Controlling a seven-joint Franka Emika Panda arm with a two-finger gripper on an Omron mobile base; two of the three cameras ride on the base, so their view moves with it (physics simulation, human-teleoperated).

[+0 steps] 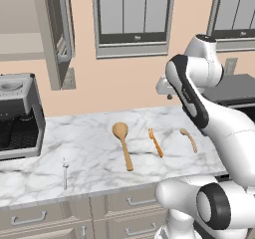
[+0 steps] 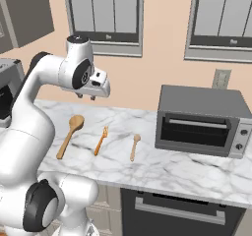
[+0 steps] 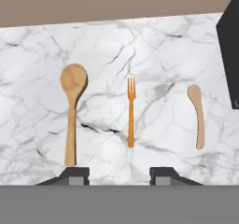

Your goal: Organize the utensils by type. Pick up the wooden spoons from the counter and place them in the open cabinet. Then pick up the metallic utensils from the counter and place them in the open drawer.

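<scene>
the claw (image 3: 119, 175) hung empty, fingers apart, above the surface (image 3: 154, 45) where the large wooden spoon (image 3: 72, 111) lay untouched, so picking it likely called for a leftward descent.

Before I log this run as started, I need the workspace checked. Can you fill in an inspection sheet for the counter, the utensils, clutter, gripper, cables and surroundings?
Surface: white marble counter, grey-veined.
Job's things: large wooden spoon, orange fork and small wooden spoon lie side by side, apart; thin silver utensil lies alone near the front edge, further left.
Clutter: coffee machine at the left, toaster oven at the right.
Gripper: gripper hangs above the counter, jaws apart, holding nothing.
Cables: nothing seen.
Surroundings: wall cabinet with door open, windows, wall outlet, closed drawer fronts below.
</scene>
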